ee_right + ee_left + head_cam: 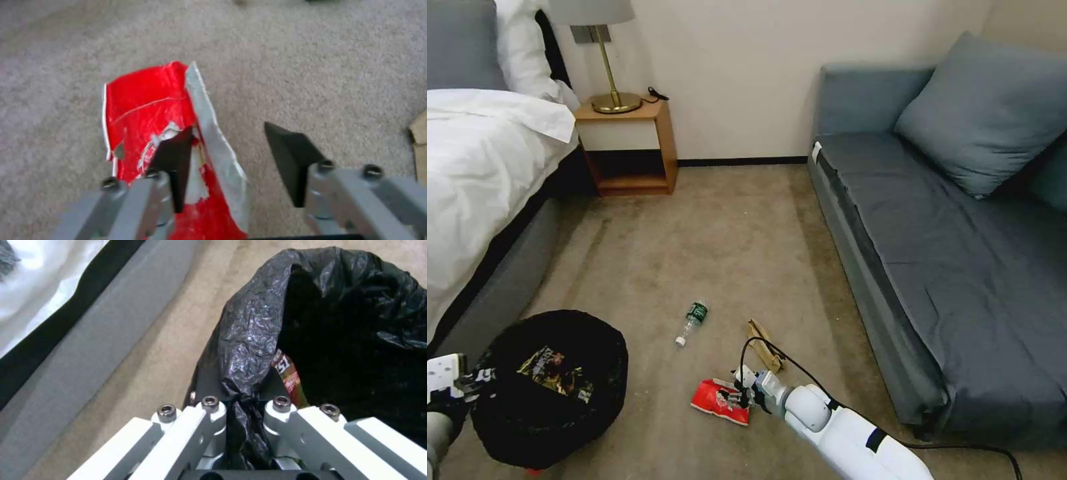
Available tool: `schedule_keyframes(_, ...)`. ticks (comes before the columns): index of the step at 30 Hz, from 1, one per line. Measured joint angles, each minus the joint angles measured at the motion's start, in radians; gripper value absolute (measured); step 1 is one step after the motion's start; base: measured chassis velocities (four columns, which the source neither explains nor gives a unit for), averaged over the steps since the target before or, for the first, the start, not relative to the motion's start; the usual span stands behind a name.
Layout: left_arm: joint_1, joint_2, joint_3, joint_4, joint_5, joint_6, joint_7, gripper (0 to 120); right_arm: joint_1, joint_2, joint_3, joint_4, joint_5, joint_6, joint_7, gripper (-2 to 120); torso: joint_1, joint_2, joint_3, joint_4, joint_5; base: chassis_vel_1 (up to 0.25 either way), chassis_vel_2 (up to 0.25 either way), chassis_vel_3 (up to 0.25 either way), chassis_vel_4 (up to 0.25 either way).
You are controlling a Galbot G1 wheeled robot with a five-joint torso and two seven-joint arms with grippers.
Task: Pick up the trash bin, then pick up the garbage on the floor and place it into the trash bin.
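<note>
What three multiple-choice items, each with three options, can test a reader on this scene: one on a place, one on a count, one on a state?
1. Where does the clear bottle lie?
A. on the sofa
B. on the carpet between the trash bin and the tan paper bag
C. inside the trash bin

2. How many litter items are on the floor?
A. three
B. one
C. five

3. How do the jaws of the right gripper stand?
A. shut on the bottle
B. shut on the paper bag
C. open, around the edge of the red packet

Answers:
1. B: the bottle rests on the carpet with the trash bin to one side and the tan paper bag to the other.
2. A: the bottle, the paper bag and the red packet lie on the floor; a yellow wrapper is in the bin.
3. C: the right wrist view shows a gap between the pads, over the packet's edge.
</note>
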Motion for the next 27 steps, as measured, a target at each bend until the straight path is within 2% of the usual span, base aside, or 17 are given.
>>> schedule_keyframes(1, -0.001, 0.001, 0.001, 0.0, 0.0, 0.001, 0.0, 6, 0.001, 0.001, 0.001, -0.004, -0.002, 0.001, -0.002, 36, 0.0, 0.0, 0.0, 0.0001, 0.0, 0.0, 0.0, 0.0, 0.0)
schedule_keyframes(2, -0.001, 0.001, 0.001, 0.0, 0.0, 0.001, 0.0, 6, 0.001, 0.001, 0.001, -0.004, -0.002, 0.001, -0.002, 36, 0.0, 0.0, 0.0, 0.0001, 0.0, 0.0, 0.0, 0.0, 0.0)
schedule_keyframes(6, -0.002, 0.003, 0.001, 0.0, 0.0, 0.002, 0.0, 6, 0.003, 0.0, 0.007, -0.016, -0.019, 0.023, -0.015, 18, 0.0, 0.0, 0.0, 0.0, 0.0001, 0.0, 0.0, 0.0, 0.0)
schedule_keyframes(9, -0.002, 0.003, 0.001, 0.0, 0.0, 0.002, 0.0, 6, 0.002, 0.0, 0.009, -0.016, -0.021, 0.028, -0.018, 13, 0.0, 0.0, 0.0, 0.0, 0.0001, 0.0, 0.0, 0.0, 0.0)
schedule_keyframes(12, -0.002, 0.002, 0.001, 0.0, 0.0, 0.002, 0.0, 6, -0.009, -0.002, 0.015, -0.01, -0.022, 0.034, -0.021, 0, 0.0, 0.0, 0.0, 0.0, 0.0001, 0.0, 0.0, 0.0, 0.0)
schedule_keyframes(22, -0.002, -0.001, 0.001, -0.002, -0.001, 0.002, 0.0, 6, -0.042, 0.002, 0.085, 0.036, 0.025, 0.037, -0.02, 0, 0.0, 0.0, 0.0, 0.0, 0.0001, 0.0, 0.0, 0.0, 0.0)
schedule_keyframes(27, -0.001, -0.004, 0.004, -0.004, -0.001, 0.003, 0.0, 6, -0.063, -0.029, 0.116, 0.16, 0.126, 0.018, 0.006, 0, 0.0, 0.0, 0.0, 0.0, 0.0, 0.0, 0.0, 0.0, 0.0)
